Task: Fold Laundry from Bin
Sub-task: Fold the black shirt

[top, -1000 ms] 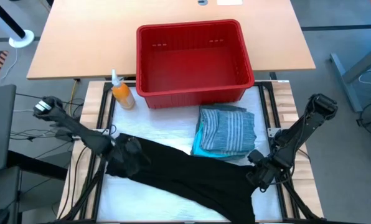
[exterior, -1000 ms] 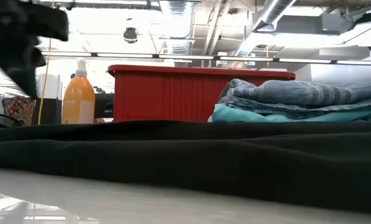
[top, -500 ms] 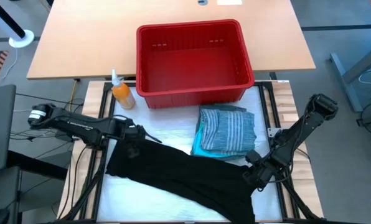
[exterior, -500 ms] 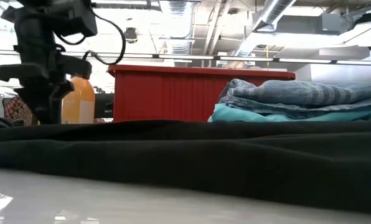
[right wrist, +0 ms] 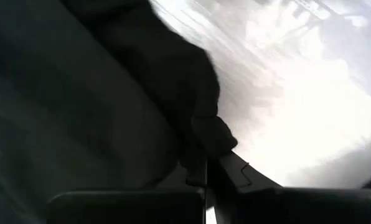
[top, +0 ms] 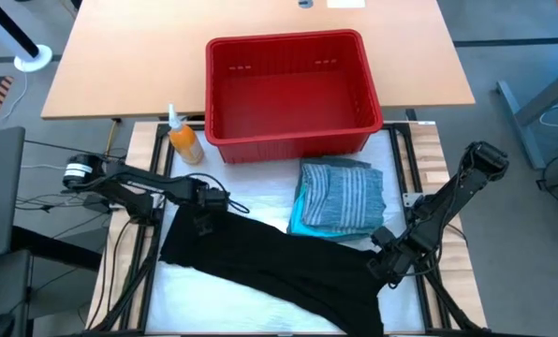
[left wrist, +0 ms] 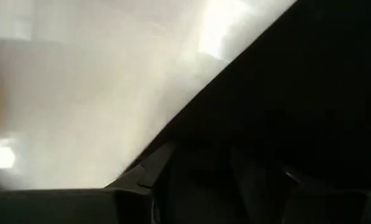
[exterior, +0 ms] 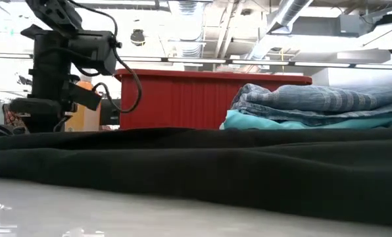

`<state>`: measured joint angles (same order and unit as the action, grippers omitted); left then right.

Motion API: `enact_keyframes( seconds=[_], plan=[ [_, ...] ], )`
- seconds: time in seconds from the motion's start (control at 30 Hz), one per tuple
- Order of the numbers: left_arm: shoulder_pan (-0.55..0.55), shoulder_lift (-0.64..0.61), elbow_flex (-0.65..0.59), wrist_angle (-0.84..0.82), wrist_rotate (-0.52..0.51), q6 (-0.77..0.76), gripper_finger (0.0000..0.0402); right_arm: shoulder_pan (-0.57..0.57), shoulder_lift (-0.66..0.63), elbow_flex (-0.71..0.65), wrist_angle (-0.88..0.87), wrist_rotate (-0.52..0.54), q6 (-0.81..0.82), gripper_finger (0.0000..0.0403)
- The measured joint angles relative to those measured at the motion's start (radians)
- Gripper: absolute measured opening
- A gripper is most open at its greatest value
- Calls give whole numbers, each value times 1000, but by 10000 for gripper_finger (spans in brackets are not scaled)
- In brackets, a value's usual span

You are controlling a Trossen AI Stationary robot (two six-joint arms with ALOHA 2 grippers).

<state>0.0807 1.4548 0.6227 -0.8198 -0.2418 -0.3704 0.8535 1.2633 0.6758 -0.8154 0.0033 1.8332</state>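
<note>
The large black garment (top: 279,267) lies spread slantwise on the white table top, from the left side to the near right corner. My left gripper (top: 204,217) points down over the garment's far left end. Its fingers stand apart in the left wrist view (left wrist: 223,162), with black cloth (left wrist: 297,93) under them. My right gripper (top: 384,267) is shut on the garment's right end. A folded striped shirt (top: 345,192) rests on a folded turquoise garment (top: 302,220) near the red bin (top: 288,42), whose inside shows only its red floor. My left gripper hangs right at the black cloth; whether its fingers touch it, I cannot tell. My right gripper pinches a bunched lump of the garment's right edge (right wrist: 204,134) between its two fingers. It comes from above, pointing down. The rest of the garment lies slack on the table.
An orange bottle (top: 183,142) stands beside the bin's near left corner, close behind my left arm. The folded stack (exterior: 314,99) sits right of centre. Bare white table shows near the front left (top: 213,300). A wooden table (top: 120,65) carries the bin.
My left gripper has moved toward the bin and come down, tipping to point downward, over the black garment's far left end. Its fingers kept the same gap. The garment and my right gripper have stayed where they were.
</note>
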Motion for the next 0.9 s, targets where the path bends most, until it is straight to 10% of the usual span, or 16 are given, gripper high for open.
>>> enact_keyframes(
  seconds=[0.47, 0.9],
  plan=[
    [168, -64, 11, -54, -31, 13, 142, 28, 0, 0, -67, -47, -12, 32],
    [174, -74, 36, -58, -32, 35, 142, 33, -1, 133, -230, -138, -164, 160]
  ],
)
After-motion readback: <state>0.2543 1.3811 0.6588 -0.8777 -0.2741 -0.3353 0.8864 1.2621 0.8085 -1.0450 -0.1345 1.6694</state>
